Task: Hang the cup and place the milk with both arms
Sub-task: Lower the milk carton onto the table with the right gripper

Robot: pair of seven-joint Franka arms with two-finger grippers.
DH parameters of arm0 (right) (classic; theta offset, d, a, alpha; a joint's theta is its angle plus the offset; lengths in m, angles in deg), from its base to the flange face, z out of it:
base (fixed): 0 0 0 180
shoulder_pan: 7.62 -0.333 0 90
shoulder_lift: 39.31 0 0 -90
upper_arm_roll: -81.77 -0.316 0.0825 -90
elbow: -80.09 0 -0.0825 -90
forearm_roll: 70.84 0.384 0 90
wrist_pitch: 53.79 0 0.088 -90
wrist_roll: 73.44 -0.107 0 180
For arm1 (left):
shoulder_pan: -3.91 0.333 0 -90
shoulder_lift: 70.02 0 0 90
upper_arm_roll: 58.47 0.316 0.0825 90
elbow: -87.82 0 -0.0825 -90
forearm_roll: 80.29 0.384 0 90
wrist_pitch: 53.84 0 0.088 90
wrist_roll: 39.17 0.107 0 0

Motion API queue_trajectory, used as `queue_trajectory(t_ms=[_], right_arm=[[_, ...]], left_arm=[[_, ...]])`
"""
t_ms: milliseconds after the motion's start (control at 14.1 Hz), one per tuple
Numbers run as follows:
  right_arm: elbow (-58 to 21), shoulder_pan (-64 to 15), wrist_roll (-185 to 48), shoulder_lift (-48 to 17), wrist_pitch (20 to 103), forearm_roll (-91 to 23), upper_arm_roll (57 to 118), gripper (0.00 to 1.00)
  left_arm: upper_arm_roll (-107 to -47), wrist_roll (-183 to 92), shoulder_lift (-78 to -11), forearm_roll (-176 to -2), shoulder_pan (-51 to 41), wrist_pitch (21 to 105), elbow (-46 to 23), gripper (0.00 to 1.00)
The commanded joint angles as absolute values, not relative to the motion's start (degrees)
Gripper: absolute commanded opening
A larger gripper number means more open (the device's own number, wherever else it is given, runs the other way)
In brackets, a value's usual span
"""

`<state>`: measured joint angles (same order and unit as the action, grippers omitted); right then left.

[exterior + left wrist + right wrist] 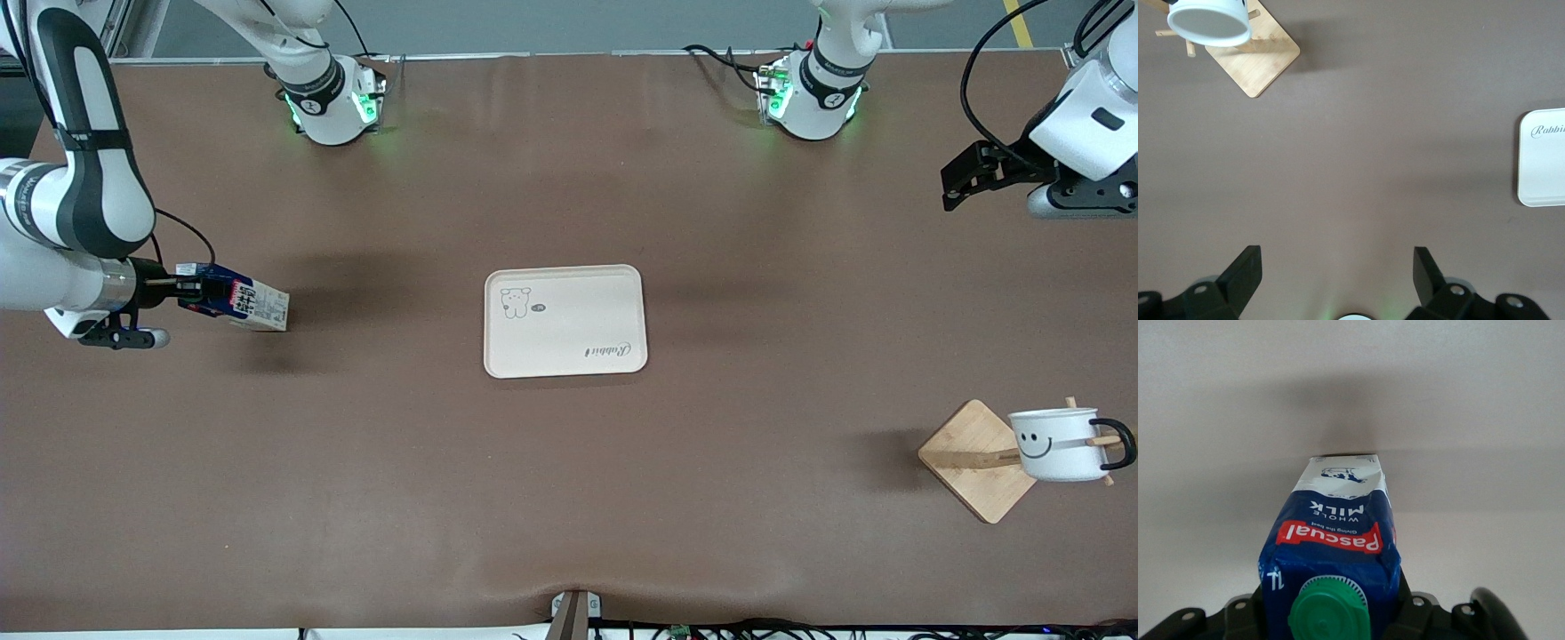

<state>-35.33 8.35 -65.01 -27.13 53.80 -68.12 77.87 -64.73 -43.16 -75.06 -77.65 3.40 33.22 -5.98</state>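
At the right arm's end of the bench (569, 498), the right gripper (188, 290) has its fingers clamped on the milk (242, 302), up by its green cap. It is a small dark blue carton with red and white print. It looks light, and its card sides might squash, so that hold looks good. The cup (1058, 444) already hangs on the wooden rack (976, 462). The left gripper (965, 178) waits above, fingers apart.

milk (1331, 553): dark blue, green cap, red-white print | cup (1058, 444): white, black smiley | tray (564, 322): cream | table (569, 498): brown
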Motion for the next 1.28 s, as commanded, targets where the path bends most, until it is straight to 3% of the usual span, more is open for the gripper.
queue_trajectory(t_ms=[0, 71, 1209], right_arm=[[-36.5, 8.1, -65.5, -27.8, 54.6, -66.8, 78.4, 0.86], [-36.4, 8.1, -65.5, -27.8, 54.6, -66.7, 78.4, 1.00], [-34.6, 7.3, -64.6, -27.1, 53.7, -64.8, 78.3, 1.00]], left_arm=[[-65.2, -43.6, -77.0, -78.4, 3.9, 34.4, -7.9, 1.00], [-65.2, -43.6, -77.0, -78.4, 3.9, 34.4, -7.7, 1.00], [-64.3, -45.4, -77.3, -78.8, 5.0, 34.0, -5.7, 1.00]])
